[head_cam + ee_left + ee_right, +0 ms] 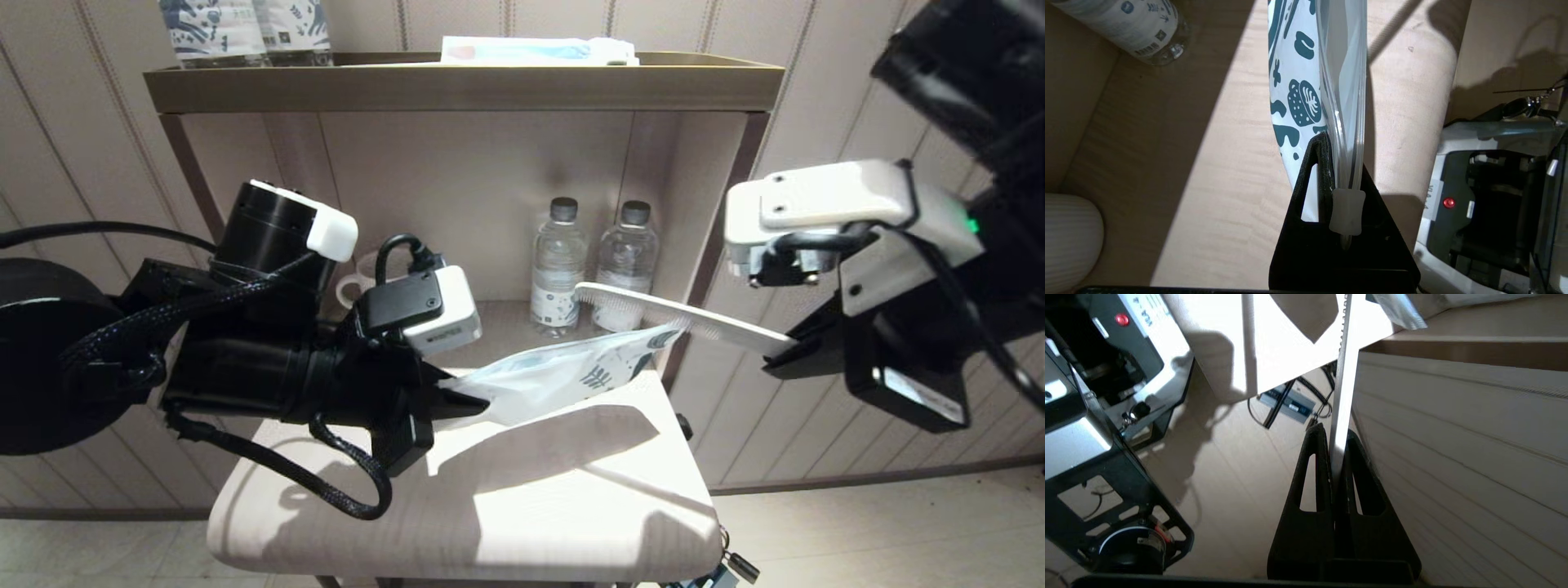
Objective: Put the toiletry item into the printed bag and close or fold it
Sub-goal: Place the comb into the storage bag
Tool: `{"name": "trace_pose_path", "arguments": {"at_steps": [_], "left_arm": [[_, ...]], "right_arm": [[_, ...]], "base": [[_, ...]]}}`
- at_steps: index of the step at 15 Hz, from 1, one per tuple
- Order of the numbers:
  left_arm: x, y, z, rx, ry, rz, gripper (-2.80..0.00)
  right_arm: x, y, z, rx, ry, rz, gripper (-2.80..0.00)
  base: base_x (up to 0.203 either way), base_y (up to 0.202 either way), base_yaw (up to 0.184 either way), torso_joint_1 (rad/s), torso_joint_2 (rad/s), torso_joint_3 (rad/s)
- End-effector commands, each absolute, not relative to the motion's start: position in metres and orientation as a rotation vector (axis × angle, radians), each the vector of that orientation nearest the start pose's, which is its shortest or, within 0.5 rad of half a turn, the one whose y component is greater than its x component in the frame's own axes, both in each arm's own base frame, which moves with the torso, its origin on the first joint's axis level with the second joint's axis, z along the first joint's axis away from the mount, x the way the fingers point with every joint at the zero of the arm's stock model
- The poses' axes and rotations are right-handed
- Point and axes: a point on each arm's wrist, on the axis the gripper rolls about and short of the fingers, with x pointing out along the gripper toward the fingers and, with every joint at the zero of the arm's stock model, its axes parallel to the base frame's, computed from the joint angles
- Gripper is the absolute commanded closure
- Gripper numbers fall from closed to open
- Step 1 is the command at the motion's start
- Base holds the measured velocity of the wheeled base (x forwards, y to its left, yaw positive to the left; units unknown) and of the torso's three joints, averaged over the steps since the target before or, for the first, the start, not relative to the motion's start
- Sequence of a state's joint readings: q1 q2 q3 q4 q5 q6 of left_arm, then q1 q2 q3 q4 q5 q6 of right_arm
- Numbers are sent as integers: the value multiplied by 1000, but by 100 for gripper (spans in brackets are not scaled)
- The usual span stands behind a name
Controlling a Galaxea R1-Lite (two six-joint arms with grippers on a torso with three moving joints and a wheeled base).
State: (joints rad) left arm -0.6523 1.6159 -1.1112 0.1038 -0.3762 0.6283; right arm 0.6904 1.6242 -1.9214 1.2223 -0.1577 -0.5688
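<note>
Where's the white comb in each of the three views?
Head: the comb runs at a slant, right of centre, held by the right end effector above the printed bag.
Left wrist: not in it.
Right wrist: a thin edge-on strip rising between the fingers.
Shared landmark: the pale table.

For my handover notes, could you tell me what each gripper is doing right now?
Left gripper: closed on the printed bag, held above the table.
Right gripper: closed on the toiletry item, a white comb.

Upper bottles [245, 28] cropped above
</note>
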Motion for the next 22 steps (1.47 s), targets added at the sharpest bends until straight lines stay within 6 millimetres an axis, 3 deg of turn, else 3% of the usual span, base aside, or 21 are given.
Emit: {"name": "trace_pose_path", "arguments": {"at_steps": [1,5,9,13,22], "left_arm": [[219,-177,221,638,305,-1174,0],[222,-174,216,569,332,-1252,0],[216,-165,222,485,467,-1398,0],[219,-161,214,590,573,-1508,0],[220,-162,211,620,512,-1510,0]], "right_arm": [[190,146,329,-929,770,736,0],[157,132,345,-946,707,785,0],[134,129,349,-1034,699,864,0],[127,129,344,-1090,760,904,0],[102,124,341,-1143,820,1039,0]], "base": [[0,0,0,0,0,0],[0,0,0,0,0,0],[0,0,0,0,0,0],[0,0,0,0,0,0],[0,0,0,0,0,0]]}}
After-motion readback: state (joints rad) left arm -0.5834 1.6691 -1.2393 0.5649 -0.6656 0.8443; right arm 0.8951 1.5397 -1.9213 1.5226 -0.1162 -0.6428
